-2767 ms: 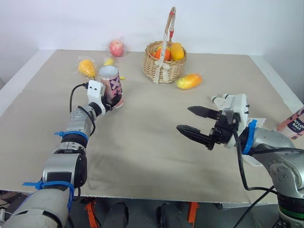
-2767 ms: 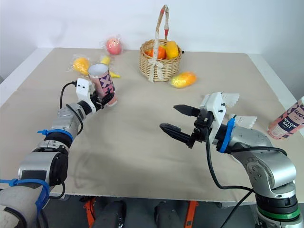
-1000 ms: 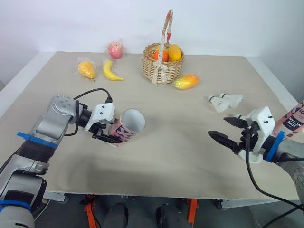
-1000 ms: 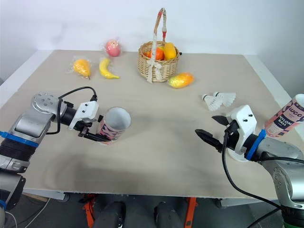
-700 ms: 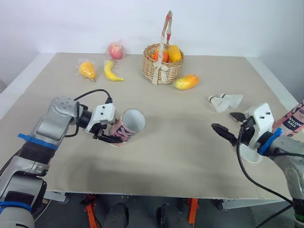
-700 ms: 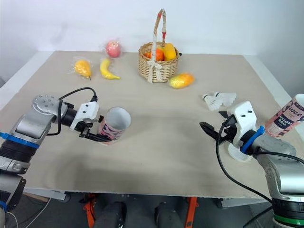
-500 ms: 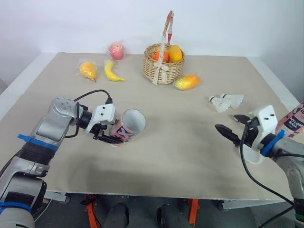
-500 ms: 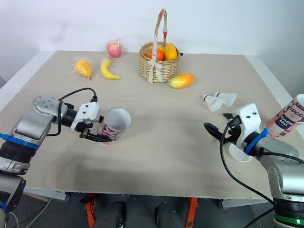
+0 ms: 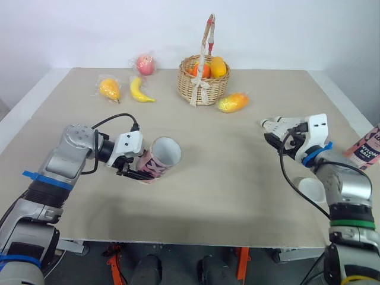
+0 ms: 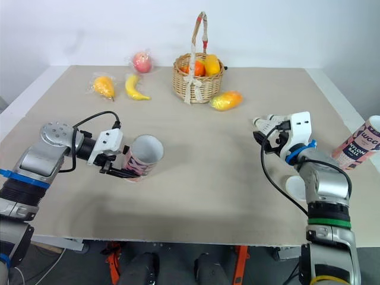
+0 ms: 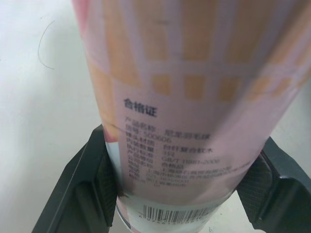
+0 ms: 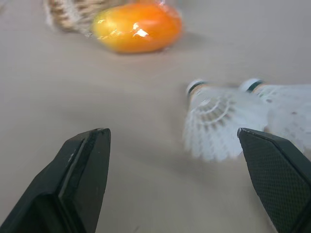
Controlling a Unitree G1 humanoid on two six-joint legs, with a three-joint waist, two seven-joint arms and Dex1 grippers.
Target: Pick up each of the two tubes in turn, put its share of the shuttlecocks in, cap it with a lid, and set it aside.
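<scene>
Two head eyes look forward and down, sharing the whole table point(image 9: 237, 184). Left wrist camera sits tight against the tube point(image 11: 194, 73); right looks low toward the shuttlecocks point(image 12: 218, 114).

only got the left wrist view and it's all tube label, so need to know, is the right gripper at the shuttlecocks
Observer: Yes. The right gripper is open, and the two white feather shuttlecocks lie on the beige table just ahead of it.
Operator: which way is my tube's mouth pointing
Observer: The pink patterned cardboard tube in the left gripper is tilted, with its open mouth facing up and leaning toward the robot's right.
Operator: any lid within reach
Observer: A white round lid lies on the table close to the right arm.
</scene>
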